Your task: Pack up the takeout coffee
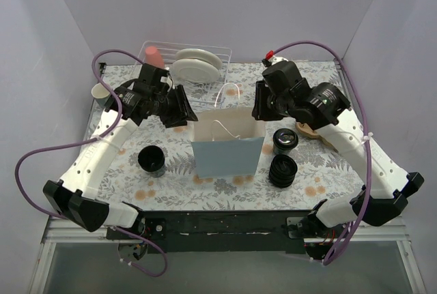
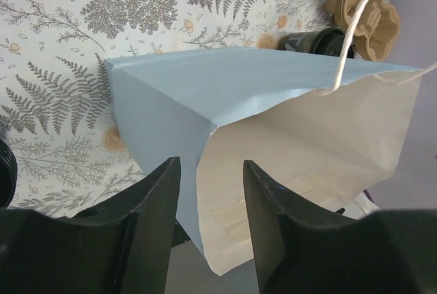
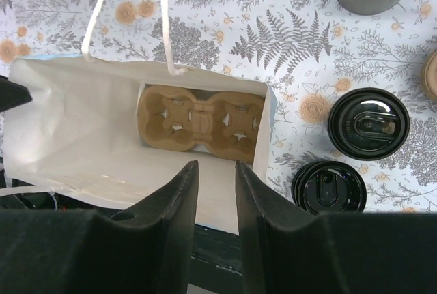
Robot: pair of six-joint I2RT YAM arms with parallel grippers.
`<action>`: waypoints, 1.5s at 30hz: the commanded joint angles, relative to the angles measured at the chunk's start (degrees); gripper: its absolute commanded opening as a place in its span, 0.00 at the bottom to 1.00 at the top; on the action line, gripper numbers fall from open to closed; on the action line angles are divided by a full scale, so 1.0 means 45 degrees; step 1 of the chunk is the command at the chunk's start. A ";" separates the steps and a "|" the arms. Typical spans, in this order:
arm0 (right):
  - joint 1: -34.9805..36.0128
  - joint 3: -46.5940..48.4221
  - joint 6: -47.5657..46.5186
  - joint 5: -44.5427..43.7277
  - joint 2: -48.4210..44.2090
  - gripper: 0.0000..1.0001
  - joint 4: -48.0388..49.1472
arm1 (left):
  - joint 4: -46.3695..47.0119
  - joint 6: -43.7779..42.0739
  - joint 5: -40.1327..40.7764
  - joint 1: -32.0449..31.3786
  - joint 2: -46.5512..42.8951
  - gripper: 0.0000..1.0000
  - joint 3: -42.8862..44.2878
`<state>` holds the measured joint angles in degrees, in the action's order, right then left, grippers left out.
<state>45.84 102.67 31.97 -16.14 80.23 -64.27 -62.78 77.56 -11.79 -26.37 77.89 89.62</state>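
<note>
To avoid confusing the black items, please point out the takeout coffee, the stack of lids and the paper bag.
takeout coffee (image 3: pixel 369 123), right wrist view, middle of its lid.
stack of lids (image 3: pixel 328 186), right wrist view, the top lid.
paper bag (image 1: pixel 227 159), top external view, its blue near wall.

The bag is matt, smooth paper with thin cord handles; inside it the carrier is rough moulded pulp; beside the bag the takeout coffee is topped in glossy black plastic
</note>
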 commanded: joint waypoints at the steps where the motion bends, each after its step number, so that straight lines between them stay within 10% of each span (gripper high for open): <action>1: -0.0051 0.0719 -0.0306 -0.0260 -0.0015 0.37 -0.0230 | -0.0247 0.0069 0.0100 -0.0038 -0.0297 0.41 -0.0287; 16: -0.0129 0.0427 -0.1575 -0.1585 -0.0853 0.39 0.0551 | 0.1099 -0.1295 -0.0134 -0.0038 -0.0022 0.00 -0.0405; 28: -0.4242 0.0076 -0.3704 -0.0772 -0.1129 0.54 0.0609 | 0.6312 -0.3777 -0.2066 -0.0038 -0.3243 0.00 -0.3444; 45: -0.6437 -0.7366 -0.4778 0.2100 -0.1364 0.85 0.5354 | 0.8718 -0.6141 -0.4097 -0.0019 -0.5511 0.00 -0.6301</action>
<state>18.72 70.98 13.65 -9.37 74.85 -49.32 -26.83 54.00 -24.97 -26.37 54.81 62.70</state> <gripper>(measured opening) 0.843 0.009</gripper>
